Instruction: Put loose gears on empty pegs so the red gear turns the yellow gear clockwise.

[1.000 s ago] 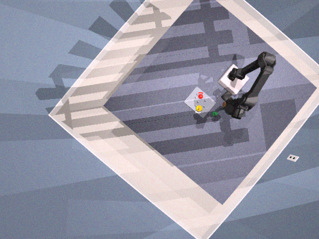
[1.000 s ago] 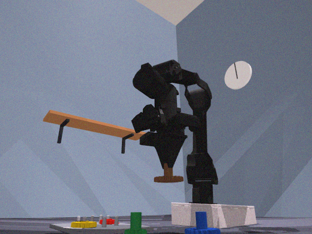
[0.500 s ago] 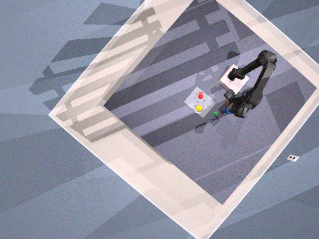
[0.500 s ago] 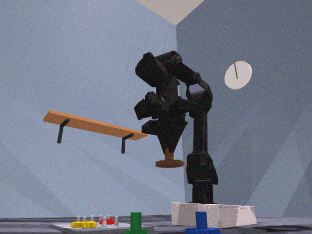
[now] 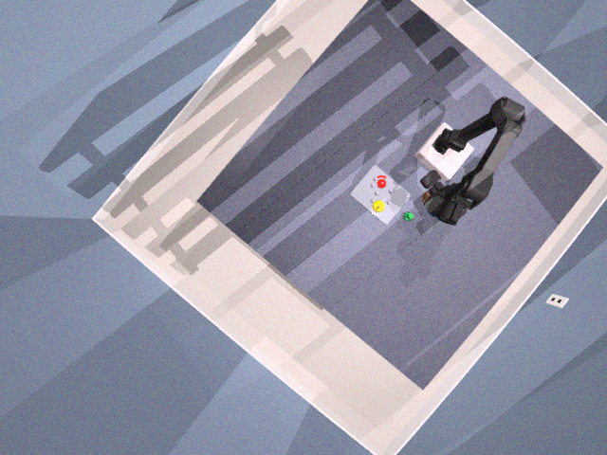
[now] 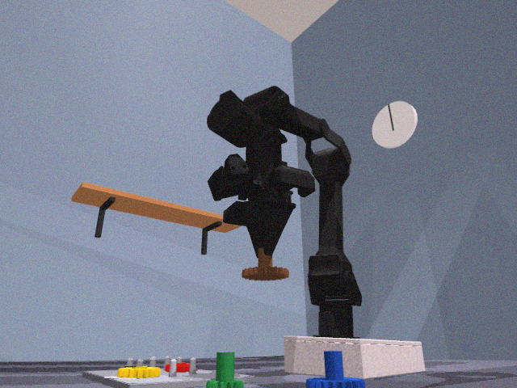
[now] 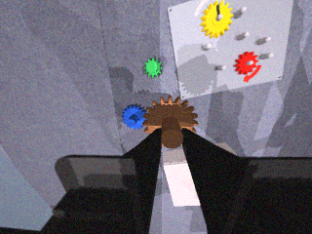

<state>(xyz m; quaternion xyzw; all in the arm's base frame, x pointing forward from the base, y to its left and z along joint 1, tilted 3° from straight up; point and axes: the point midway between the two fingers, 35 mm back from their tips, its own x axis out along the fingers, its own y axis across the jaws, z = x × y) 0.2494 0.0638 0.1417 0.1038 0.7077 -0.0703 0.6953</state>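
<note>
My gripper [image 6: 264, 253] [image 7: 171, 132] is shut on the stem of the brown gear [image 6: 265, 273] [image 7: 170, 112], which hangs level, high above the table beside the grey board [image 5: 361, 194] [image 7: 182, 29]. The red gear [image 5: 379, 183] [image 6: 177, 367] [image 7: 246, 62] and the yellow gear [image 5: 377, 206] [image 6: 138, 372] [image 7: 214, 20] with a black stripe sit on pegs. Several empty pegs show, among them one peg [image 7: 205, 48] near the yellow gear. The green gear [image 5: 409, 216] [image 6: 225, 367] [image 7: 153, 67] stands off the board's edge. The blue gear [image 6: 334, 367] [image 7: 133, 117] also stands on the table; the arm mostly hides it in the top view.
The white base block [image 5: 449, 164] [image 6: 390, 359] [image 7: 181, 185] carries the arm near the board. A wooden shelf [image 6: 154, 208] and a round clock [image 6: 395, 124] are on the walls behind. Shadows fall across the board and table.
</note>
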